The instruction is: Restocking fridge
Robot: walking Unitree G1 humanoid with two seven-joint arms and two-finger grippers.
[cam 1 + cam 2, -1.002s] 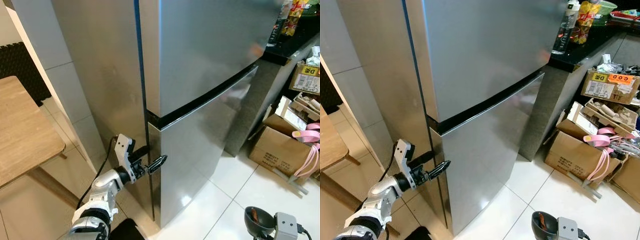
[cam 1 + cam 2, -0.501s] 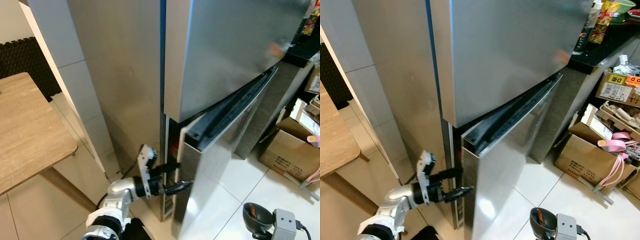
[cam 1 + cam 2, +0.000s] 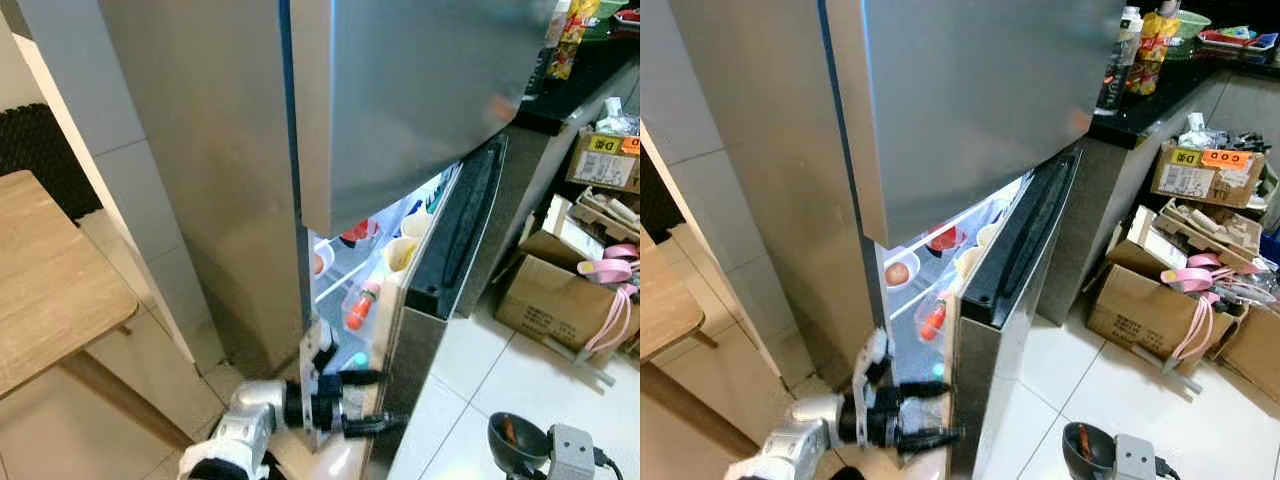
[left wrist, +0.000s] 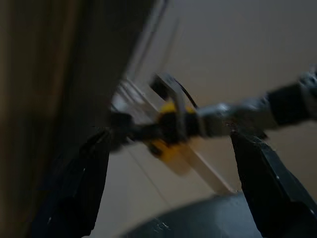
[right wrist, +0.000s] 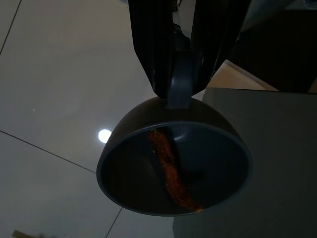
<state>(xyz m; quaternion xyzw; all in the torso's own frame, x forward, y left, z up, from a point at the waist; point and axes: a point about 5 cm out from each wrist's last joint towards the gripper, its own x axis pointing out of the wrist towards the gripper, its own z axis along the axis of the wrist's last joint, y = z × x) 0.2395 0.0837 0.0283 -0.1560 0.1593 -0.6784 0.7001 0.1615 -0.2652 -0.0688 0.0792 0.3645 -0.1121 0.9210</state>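
eye views: steel fridge [image 3: 230,150] straight ahead, upper door shut, lower door [image 3: 440,270] swung open toward the robot's right. lit shelves show in the gap: an orange bottle [image 3: 360,308] lying tilted, a yellowish cup [image 3: 398,254] in the door rack, a red-and-white item [image 3: 897,273] on the shelf, a red bowl-like thing [image 3: 943,238] behind it. left gripper [image 3: 372,402] sits low at the open door's free edge, fingers spread apart, one above the other, nothing between them; can't tell if they touch the door. right gripper [image 3: 1130,460] is low at the right over the white tile floor [image 3: 1200,400], holding a dark bowl [image 3: 1084,445] with something reddish inside. wooden table [image 3: 50,270] to the left, cardboard boxes [image 3: 565,300] and pink straps [image 3: 622,300] to the right, black counter [image 3: 1160,95] with a bottle and a snack bag beside the fridge.

left wrist view: dark and blurred. both black fingers [image 4: 79,193] wide apart, a dark surface along one side, a blurred grey-and-yellow object [image 4: 171,131] beyond; can't tell what it is.

right wrist view: fingers [image 5: 153,54] clamped on the bowl's handle [image 5: 179,87]. bowl [image 5: 173,171] is dark grey with a strip of reddish-brown food [image 5: 171,171] lying across the inside. tile floor [image 5: 54,89] below, with a light reflection.
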